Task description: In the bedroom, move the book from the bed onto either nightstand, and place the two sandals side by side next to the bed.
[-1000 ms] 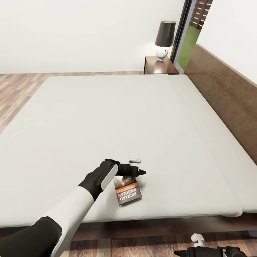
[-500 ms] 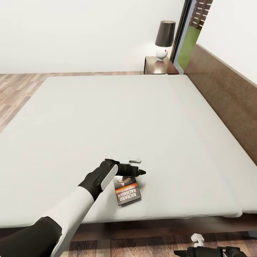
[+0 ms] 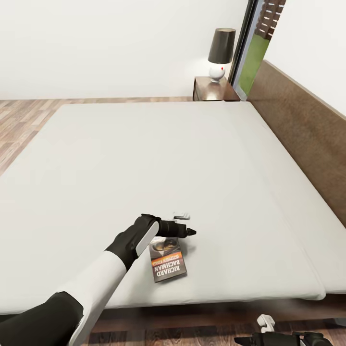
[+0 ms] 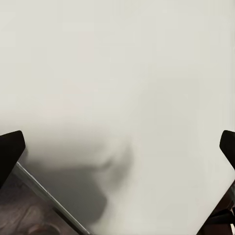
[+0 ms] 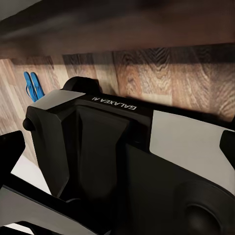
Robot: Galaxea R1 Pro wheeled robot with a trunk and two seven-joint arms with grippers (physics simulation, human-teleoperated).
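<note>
The book point(image 3: 167, 262), dark grey with an orange band and white lettering, lies flat on the bed's light grey mattress point(image 3: 158, 158) near the front edge. My left gripper point(image 3: 186, 231) hovers low over the book's far end, fingers wide apart and holding nothing. In the left wrist view the left gripper point(image 4: 117, 147) faces bare mattress, with a corner of the book point(image 4: 27, 213) beside one fingertip. The nightstand point(image 3: 214, 90) stands at the far corner by the headboard. My right gripper point(image 3: 269, 339) hangs open below the bed's edge. Two blue sandals point(image 5: 33, 85) lie together on the wood floor.
A lamp point(image 3: 220, 54) with a dark shade occupies the nightstand's top. The dark brown headboard point(image 3: 307, 125) runs along the right side. A small white piece beyond the left gripper is part of the gripper itself. My own dark base point(image 5: 112, 161) blocks much of the right wrist view.
The whole head view has shifted slightly, so bed and book sit a little lower and further left in the picture. Both arms keep the same pose and the book still lies flat.
</note>
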